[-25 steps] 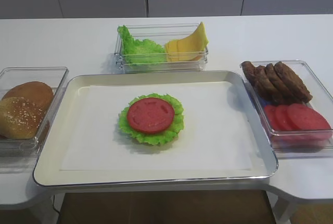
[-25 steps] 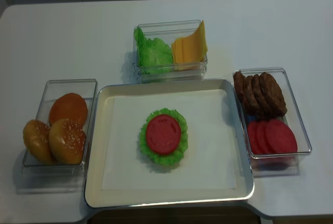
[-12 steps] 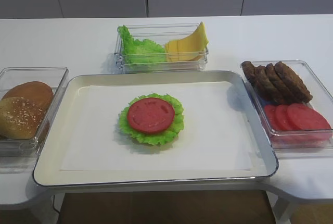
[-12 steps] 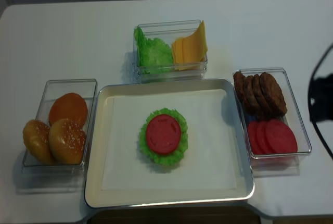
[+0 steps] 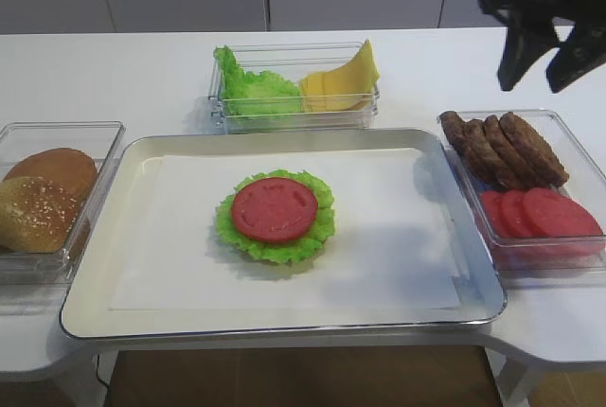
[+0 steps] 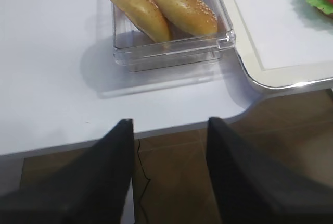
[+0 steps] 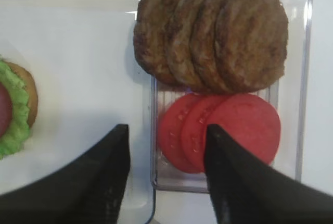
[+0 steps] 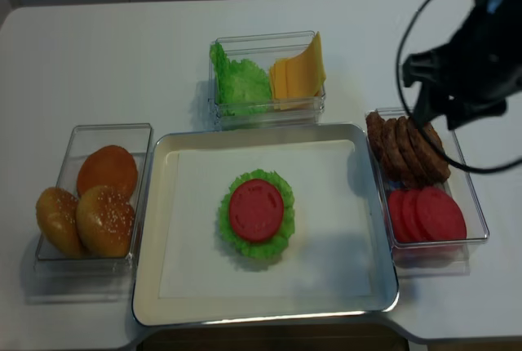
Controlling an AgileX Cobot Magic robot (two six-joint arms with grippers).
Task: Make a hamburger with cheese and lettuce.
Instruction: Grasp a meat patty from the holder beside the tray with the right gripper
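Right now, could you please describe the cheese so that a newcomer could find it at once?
Start at the large metal tray in the middle of the white table, then look just behind its far edge to the clear box. The cheese fills that box's right half: smooth, flat, pale-yellow slices with pointed corners, leaning upright, unlike the ruffled green lettuce beside it.

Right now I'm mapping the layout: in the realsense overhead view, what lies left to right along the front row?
Clear plastic tub of tan sesame buns → metal tray holding the lettuce-rimmed, tomato-topped hamburger → clear tub of brown patties and red tomato slices.
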